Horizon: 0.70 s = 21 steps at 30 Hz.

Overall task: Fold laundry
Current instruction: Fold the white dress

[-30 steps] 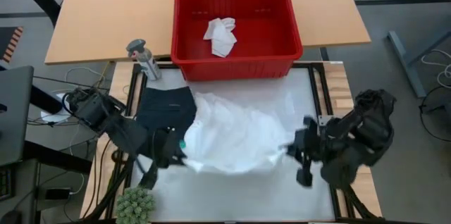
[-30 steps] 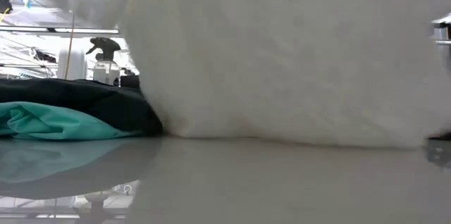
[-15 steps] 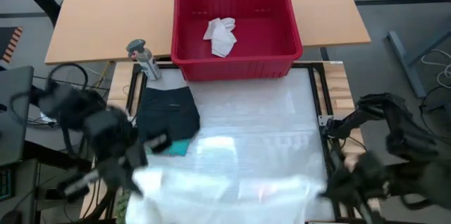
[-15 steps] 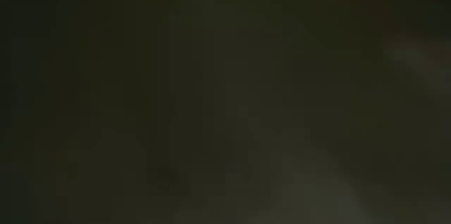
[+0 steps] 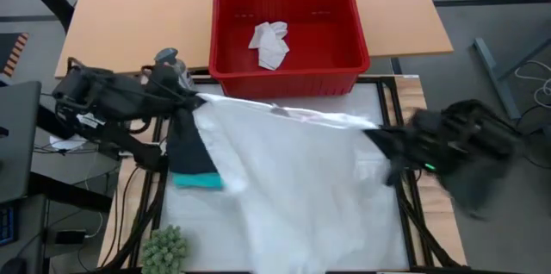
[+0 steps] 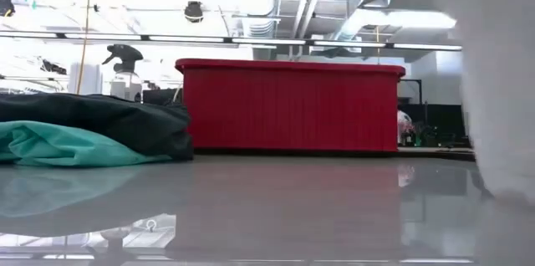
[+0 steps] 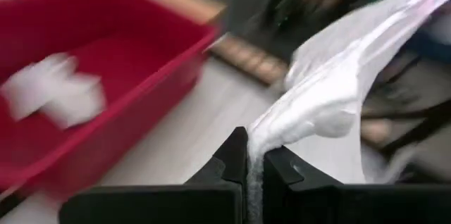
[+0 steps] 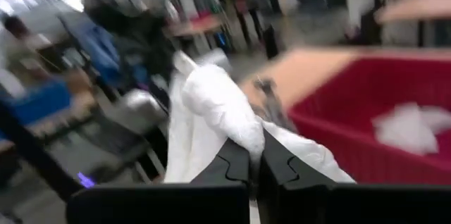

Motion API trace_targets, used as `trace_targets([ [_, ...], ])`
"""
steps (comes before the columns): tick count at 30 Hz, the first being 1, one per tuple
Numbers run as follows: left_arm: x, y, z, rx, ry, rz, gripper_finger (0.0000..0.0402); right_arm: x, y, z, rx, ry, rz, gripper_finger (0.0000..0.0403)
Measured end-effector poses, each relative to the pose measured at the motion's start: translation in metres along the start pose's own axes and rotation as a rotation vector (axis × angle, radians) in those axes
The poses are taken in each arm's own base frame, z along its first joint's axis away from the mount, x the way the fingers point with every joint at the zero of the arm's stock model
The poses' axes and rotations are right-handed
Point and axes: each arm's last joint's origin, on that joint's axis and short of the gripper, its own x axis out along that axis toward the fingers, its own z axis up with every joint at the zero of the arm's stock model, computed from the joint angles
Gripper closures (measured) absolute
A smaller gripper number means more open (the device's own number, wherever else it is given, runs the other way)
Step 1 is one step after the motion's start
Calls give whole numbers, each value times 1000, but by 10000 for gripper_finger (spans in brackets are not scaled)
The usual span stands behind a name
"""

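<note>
The white garment hangs stretched above the table just before the red basket, pinched at opposite corners (both clamped shut on cloth) by the left gripper and right gripper

There are two white cloths: one big white cloth and one small white cloth. There is one black cloth, one teal cloth, one red basket, one green plant and one spray bottle.

You find no text, label, brand, number or sign that reads in any view. Nothing legible shows on the red basket, nor on the spray bottle beside its left corner.
</note>
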Motion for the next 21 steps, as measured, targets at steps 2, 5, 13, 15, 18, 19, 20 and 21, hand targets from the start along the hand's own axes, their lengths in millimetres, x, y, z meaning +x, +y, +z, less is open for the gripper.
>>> trace_targets([
  [2,9,5,-8,9,84,75,401,25,-11,-14,57,140,-93,379],
  [5,32,2,-19,65,159,138,401,68,-15,-36,-77,283,-160,379],
  [13,93,-12,-67,194,372,156,401,125,-54,-84,-228,534,-437,379],
  [15,103,-15,-77,194,416,129,401,127,-57,-85,-226,564,-455,379],
  [18,111,-23,-86,160,524,-52,401,123,-54,-82,-212,658,-387,379],
  [19,113,-27,-86,135,556,-131,401,120,-52,-80,-194,685,-357,379],
  [20,113,-30,-86,108,580,-206,401,115,-48,-77,-173,718,-318,379],
  [21,113,-35,-85,81,598,-289,401,110,-44,-74,-144,759,-265,379],
])
